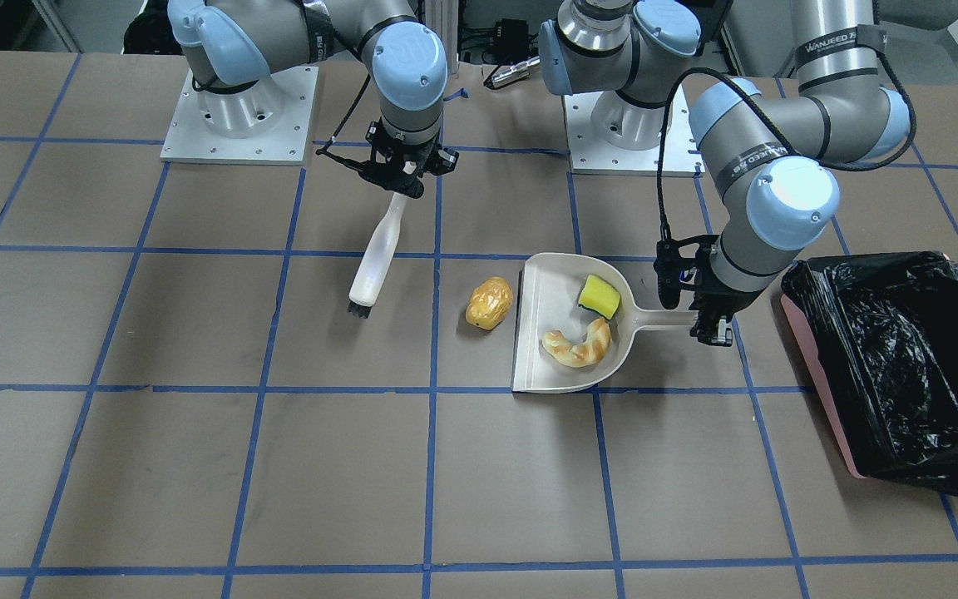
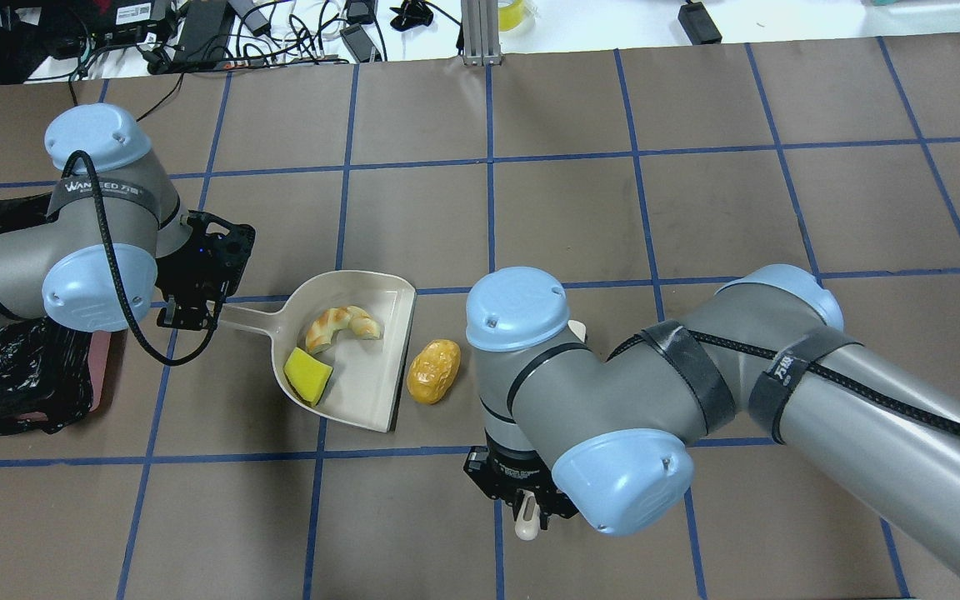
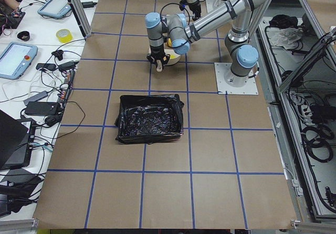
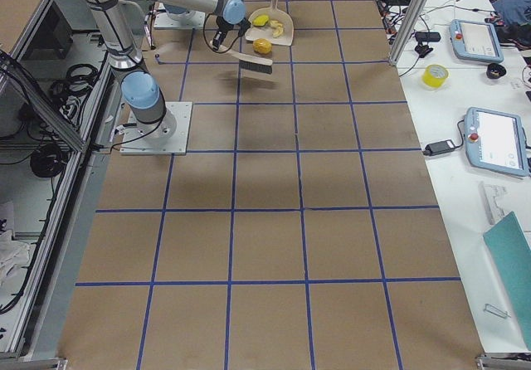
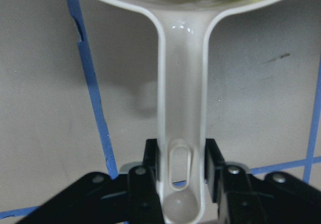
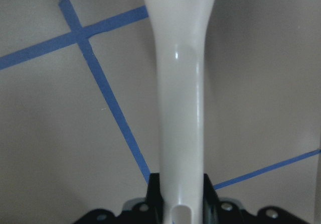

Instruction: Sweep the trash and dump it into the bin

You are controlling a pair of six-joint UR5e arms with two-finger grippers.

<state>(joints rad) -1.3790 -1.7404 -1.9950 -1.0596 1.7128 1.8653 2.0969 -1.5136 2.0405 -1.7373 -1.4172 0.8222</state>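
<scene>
By smooth dustpan (image 1: 539, 353): lumpy glossy potato pc (image 1: 489, 303)

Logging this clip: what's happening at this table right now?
The left pincer grips the dustpan by its handle; the right pincer holds the brush. The yellow wedge and croissant piece lie in it. The potato lump sits on the table just outside its open edge, clear of the bristles. The bin stands beside the left arm.
</scene>
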